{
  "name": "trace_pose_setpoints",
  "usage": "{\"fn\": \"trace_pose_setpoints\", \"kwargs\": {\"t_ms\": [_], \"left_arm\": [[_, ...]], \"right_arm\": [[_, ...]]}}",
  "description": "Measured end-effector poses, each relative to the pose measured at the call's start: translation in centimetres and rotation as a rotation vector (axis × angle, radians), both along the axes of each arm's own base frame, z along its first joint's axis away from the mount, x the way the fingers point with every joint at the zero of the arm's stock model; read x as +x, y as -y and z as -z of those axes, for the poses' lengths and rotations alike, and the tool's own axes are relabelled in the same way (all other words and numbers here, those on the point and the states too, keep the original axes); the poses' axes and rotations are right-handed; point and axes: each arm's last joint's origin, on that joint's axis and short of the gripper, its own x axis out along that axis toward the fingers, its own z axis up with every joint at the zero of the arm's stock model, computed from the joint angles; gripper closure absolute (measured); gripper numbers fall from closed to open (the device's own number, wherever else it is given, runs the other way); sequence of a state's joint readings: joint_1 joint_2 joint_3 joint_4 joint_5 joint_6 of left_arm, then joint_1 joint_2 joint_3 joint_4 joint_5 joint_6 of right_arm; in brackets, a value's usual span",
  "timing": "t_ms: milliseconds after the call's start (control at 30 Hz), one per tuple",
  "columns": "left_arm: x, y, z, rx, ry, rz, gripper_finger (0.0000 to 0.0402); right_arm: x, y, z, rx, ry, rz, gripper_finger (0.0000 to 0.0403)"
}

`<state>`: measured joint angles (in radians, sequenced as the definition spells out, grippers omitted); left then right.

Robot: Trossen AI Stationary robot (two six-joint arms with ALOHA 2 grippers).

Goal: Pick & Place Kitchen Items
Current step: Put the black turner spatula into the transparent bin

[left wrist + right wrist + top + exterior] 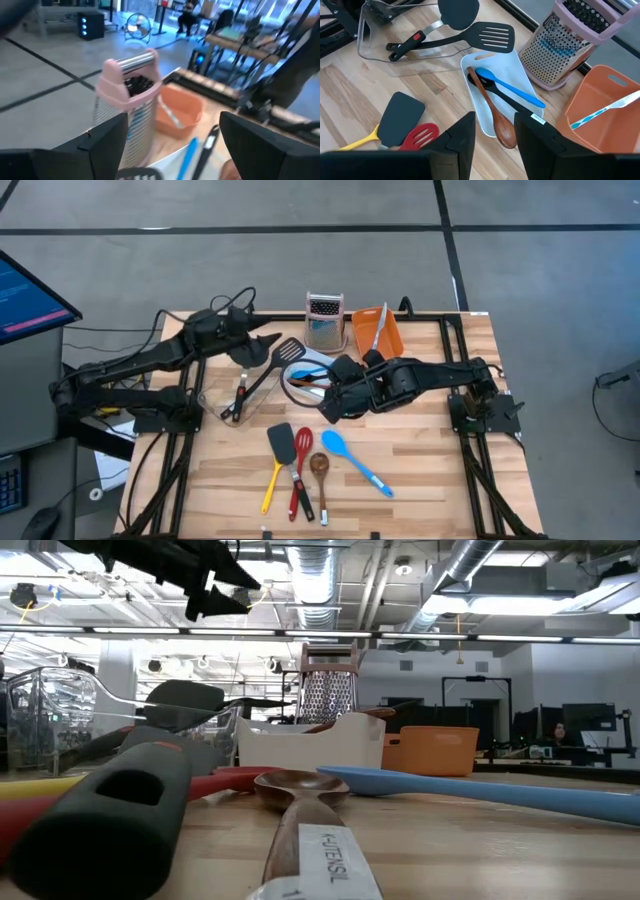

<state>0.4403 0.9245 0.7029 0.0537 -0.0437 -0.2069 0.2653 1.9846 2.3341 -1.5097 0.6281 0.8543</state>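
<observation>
Counting utensils, you have five loose on the surface [430,470]: a yellow-handled utensil, a black-handled spatula, a red turner [301,470], a wooden spoon [320,472] and a blue spoon [352,461]. Three more lie in the white tub [492,95], two in the clear tub [385,42], one in the orange tub [597,117]. Your right tool [330,408] hovers over the white tub, fingers parted, empty. Your left tool [268,345] hangs open near the one grater [325,320].
</observation>
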Motion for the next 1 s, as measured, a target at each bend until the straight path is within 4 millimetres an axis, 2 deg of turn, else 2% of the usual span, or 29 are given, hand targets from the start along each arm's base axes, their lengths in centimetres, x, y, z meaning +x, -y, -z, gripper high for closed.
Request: {"fn": "trace_pose_setpoints", "kwargs": {"t_ms": [267,400,567,767,867,1000], "left_arm": [[0.7,1.3,-0.7,-0.173,0.16,0.038,0.0103],[0.9,1.8,-0.7,-0.166,0.152,0.08,0.0103],[1.1,2.5,-0.7,-0.086,0.114,0.25,0.012],[1.5,4.3,-0.7,-0.098,0.106,0.477,0.0194],[1.7,5.0,-0.7,-0.097,0.104,0.518,0.0245],[1.8,5.5,-0.8,-0.099,0.104,0.524,0.0314]], "right_arm": [[0.2,0.8,0.0,0.001,0.003,0.023,0.0275],[0.4,1.0,-0.1,0.011,0.025,0.029,0.0276],[0.2,0.7,0.0,0.009,-0.007,-0.005,0.0289],[-0.7,-0.5,0.3,0.033,-0.135,-0.141,0.031],[-0.7,-1.1,0.3,-0.005,-0.167,-0.228,0.033],[-1.2,-1.1,-0.1,-0.051,-0.206,-0.311,0.0377]]}}
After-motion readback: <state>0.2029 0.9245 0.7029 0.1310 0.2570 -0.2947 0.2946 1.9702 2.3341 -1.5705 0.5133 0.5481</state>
